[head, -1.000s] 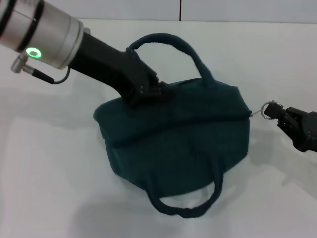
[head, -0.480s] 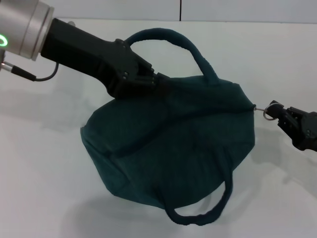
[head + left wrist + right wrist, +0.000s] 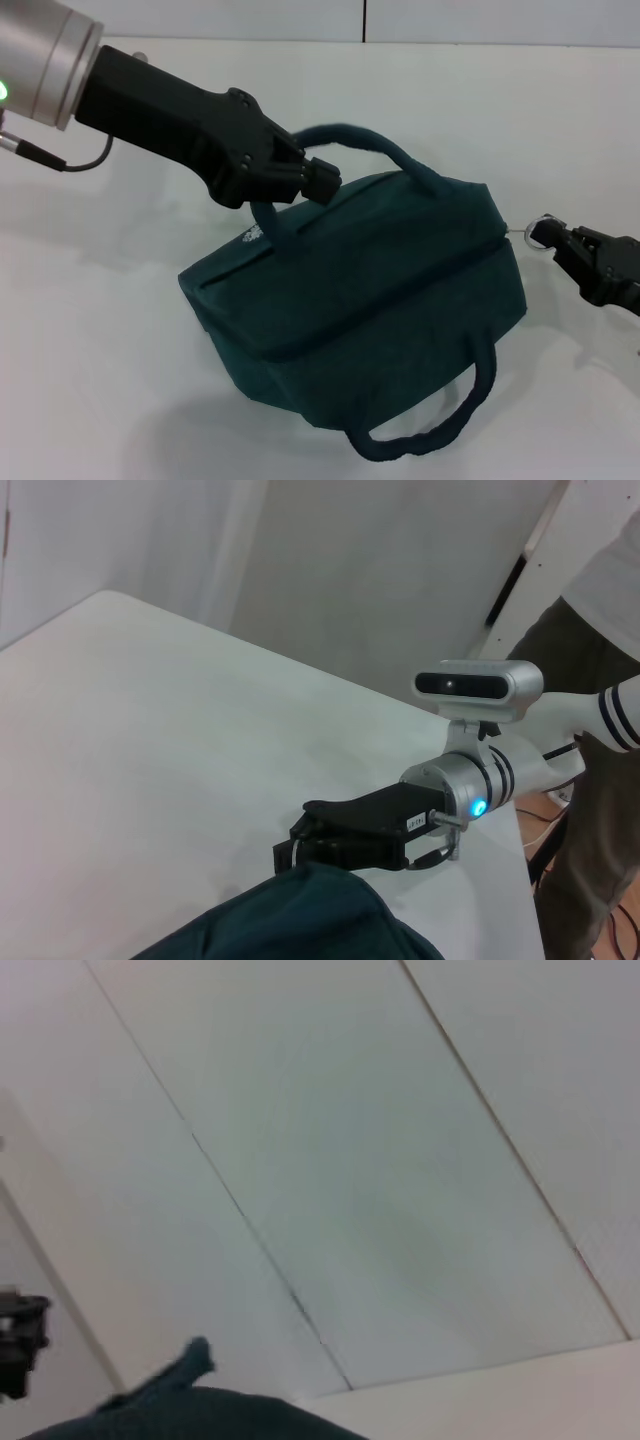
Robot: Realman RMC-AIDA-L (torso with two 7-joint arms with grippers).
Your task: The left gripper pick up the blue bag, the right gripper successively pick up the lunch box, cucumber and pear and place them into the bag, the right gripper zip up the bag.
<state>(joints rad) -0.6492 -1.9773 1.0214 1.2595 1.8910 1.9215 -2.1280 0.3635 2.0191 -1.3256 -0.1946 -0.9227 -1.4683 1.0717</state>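
The blue bag [image 3: 370,310] sits tilted on the white worktop [image 3: 90,380], zipped nearly shut. The right gripper [image 3: 560,240] pinches its ring pull. Farther back, the left gripper [image 3: 325,180] is closed on nothing. The job looks almost done.

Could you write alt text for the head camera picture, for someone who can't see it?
A zipped blue bag sits tilted on a white table. The left hand is at its far handle, and the right hand grips the silver zipper ring at the bag's end.
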